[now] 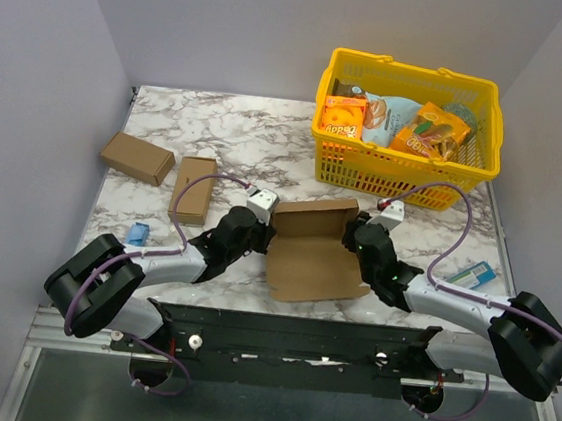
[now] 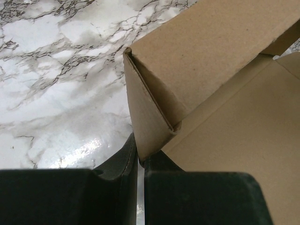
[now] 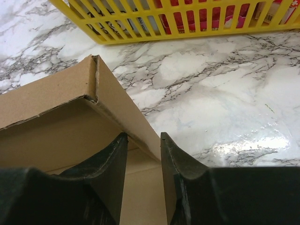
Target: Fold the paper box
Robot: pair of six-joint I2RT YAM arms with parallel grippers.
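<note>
Your paper box (image 1: 311, 259) lies mid-way along the desk (image 1: 220, 124), between the arms. Its back and side walls are raised, but the near panel lies flat, so I judge the closing folds remain. Your left fingers (image 2: 117, 173) pinch the left wall, while your right fingers (image 3: 110, 164) straddle the right wall, parted.

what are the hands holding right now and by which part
The left hand pinches the paper box by its left side wall. The right hand straddles the right side wall with jaws apart, not clamped.

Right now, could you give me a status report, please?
Left hand shut on paper box, left wall. Right hand open, straddling right wall. Yellow basket apart.
</note>
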